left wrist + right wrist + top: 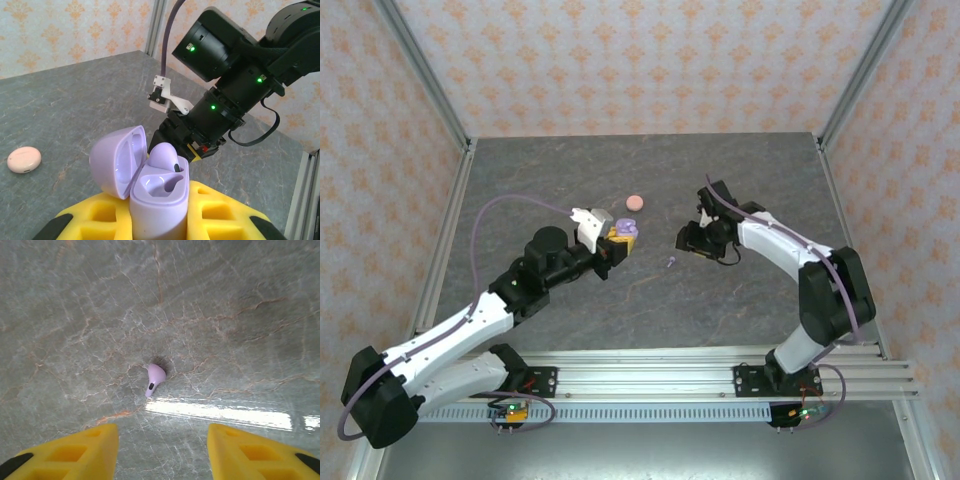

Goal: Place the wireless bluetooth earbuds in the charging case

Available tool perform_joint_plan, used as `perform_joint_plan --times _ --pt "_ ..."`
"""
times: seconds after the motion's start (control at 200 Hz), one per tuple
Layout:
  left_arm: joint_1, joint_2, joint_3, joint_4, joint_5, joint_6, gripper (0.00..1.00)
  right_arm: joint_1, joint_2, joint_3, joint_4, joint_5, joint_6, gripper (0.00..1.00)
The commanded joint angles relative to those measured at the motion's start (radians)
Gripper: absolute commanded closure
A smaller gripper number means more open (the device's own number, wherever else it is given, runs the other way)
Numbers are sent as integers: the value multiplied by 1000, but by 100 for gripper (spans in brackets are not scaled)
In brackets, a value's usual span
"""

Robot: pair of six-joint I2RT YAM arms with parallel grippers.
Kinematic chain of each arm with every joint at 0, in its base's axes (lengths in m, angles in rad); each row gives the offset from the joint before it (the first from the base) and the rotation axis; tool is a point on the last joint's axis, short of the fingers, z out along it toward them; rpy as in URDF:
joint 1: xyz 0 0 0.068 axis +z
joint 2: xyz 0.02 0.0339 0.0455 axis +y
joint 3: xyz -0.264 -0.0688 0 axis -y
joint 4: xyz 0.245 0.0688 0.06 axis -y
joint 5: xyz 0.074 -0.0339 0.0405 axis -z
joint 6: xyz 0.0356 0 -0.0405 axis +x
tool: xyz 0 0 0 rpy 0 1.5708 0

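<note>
The left end effector (160, 225) is clenched on the lilac charging case (160, 200), which stands upright betw. its yellow fingers (220, 215), the lid (117, 157) open to the left side. One lilac earbud (162, 154) sits inside the case. The right end effector (162, 440) is released, its fingers (75, 450) wide apart and grasping nothing. A second lilac earbud (155, 377) lies on the grey surface (225, 315) just ahead of it, approx. centred betw. the two fingers, not touching them. A closed pink case (23, 159) rests on the surface, just beyond the left end effector.
</note>
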Motion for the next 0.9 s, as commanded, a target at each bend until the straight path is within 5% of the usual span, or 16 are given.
perform_joint_plan --times 0.0,0.896 --pt "-7 -27 -15 5 -34 16 91 22 52 21 10 -21 28 50" --pt "-6 -43 -18 -3 -37 11 91 65 262 156 -19 -23 11 54"
